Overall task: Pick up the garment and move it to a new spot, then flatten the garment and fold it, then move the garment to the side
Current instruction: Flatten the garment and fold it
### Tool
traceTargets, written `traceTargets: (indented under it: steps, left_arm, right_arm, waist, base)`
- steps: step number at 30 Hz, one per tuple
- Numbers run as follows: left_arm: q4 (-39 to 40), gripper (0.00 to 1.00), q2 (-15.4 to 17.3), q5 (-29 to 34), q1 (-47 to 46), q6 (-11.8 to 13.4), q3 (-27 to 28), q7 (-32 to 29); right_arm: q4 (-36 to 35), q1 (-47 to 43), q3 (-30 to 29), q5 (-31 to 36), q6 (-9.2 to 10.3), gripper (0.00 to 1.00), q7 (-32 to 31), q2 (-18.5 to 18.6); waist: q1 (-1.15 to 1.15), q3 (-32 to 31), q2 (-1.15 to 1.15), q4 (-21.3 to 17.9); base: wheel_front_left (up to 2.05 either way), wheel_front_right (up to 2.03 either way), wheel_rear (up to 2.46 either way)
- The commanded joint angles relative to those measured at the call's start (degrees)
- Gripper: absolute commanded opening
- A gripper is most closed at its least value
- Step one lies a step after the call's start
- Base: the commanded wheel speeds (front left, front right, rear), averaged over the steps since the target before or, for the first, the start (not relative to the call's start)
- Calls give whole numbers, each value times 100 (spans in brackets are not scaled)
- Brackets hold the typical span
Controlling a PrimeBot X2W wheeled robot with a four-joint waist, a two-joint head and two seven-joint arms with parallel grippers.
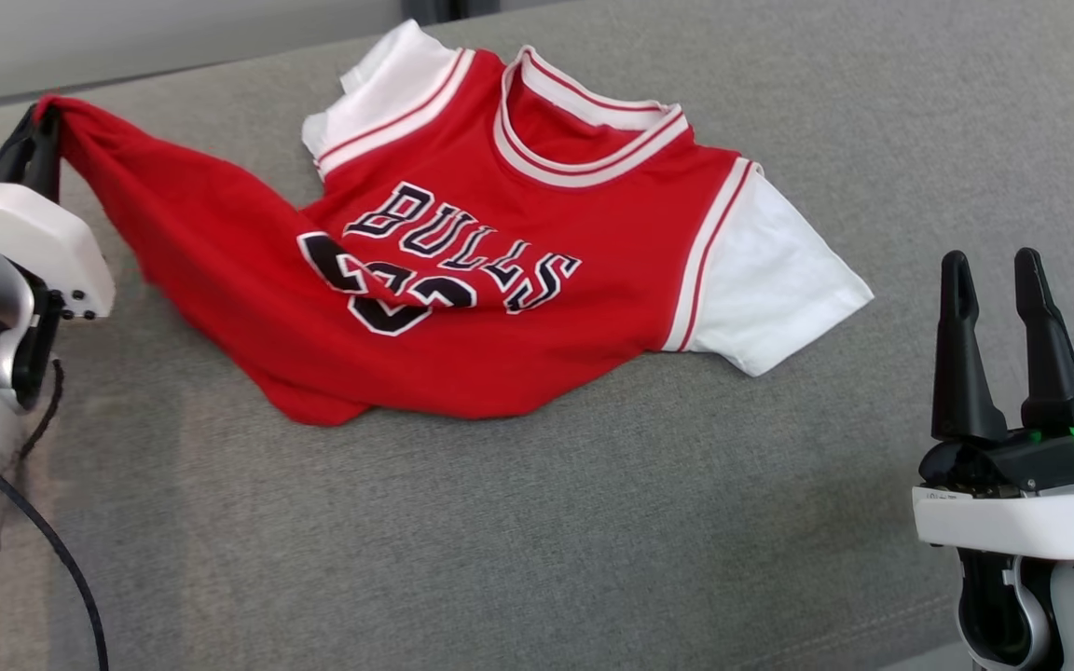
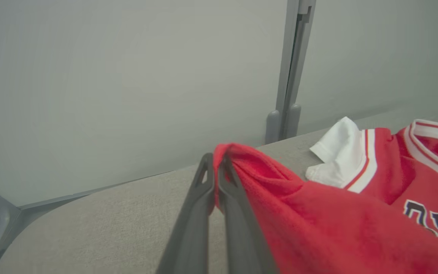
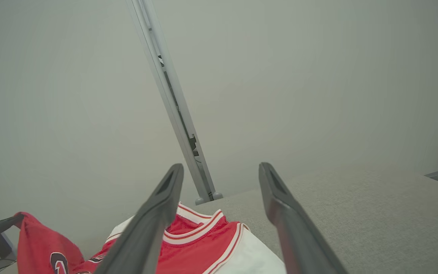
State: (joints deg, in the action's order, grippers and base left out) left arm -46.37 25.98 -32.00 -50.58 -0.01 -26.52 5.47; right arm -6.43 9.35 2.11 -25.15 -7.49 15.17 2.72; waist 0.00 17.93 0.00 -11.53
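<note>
Grey fabric surface [image 1: 593, 540], red jersey [image 1: 518, 280] lying on it, left gripper [image 1: 41, 121] holding one corner.

Near right: right gripper [image 1: 996, 270] hangs over bare fabric with its fingers spread and nothing between them, well apart from the jersey's white sleeve [image 1: 779, 280]. Near left: left gripper is clenched on a bunched red corner of the hem. The corner is raised and drawn out to the left, with cloth stretched from the pinch down to the body. Mid-surface: the rest of the jersey lies front up with BULLS readable, and the number below it is partly covered by the fold running to the pinch. Far edge: collar and second white sleeve [image 1: 378, 93]. Behind: plain grey wall [image 2: 89, 76] and a grey upright post [image 2: 291, 76].
</note>
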Motion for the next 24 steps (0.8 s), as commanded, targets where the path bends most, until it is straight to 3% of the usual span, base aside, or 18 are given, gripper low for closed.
traceTargets:
  steps: [1, 7, 15, 20, 24]
  left_arm:
    - [-206, 100, -15, -36, -133, -39, 15, -71]
    - [-640, 100, -50, 30, -339, -104, -40, 198]
    - [-854, 100, -231, -74, -238, -196, 25, 761]
    - [-402, 100, -318, -100, 83, -107, 196, 947]
    - [694, 100, -406, 8, 773, 77, 606, 965]
  right_arm:
    - [28, 72, 5, -42, 0, 100, 11, 33]
    - [83, 51, 3, -50, 0, 100, 11, 31]
    - [145, -26, -77, 115, 0, 100, 11, 33]
    - [110, -114, -114, 246, 0, 100, 11, 33]
    - [-22, -204, -146, 351, 0, 100, 11, 33]
  waist:
    - [0, 148, 0, -155]
    - [0, 116, 0, -128]
    - [0, -329, 0, 257]
    - [0, -649, 0, 548]
    - [0, -875, 0, 732]
  base:
    - [0, 0, 0]
    - [0, 0, 0]
    - [0, 0, 0]
    - [0, 0, 0]
    - [0, 0, 0]
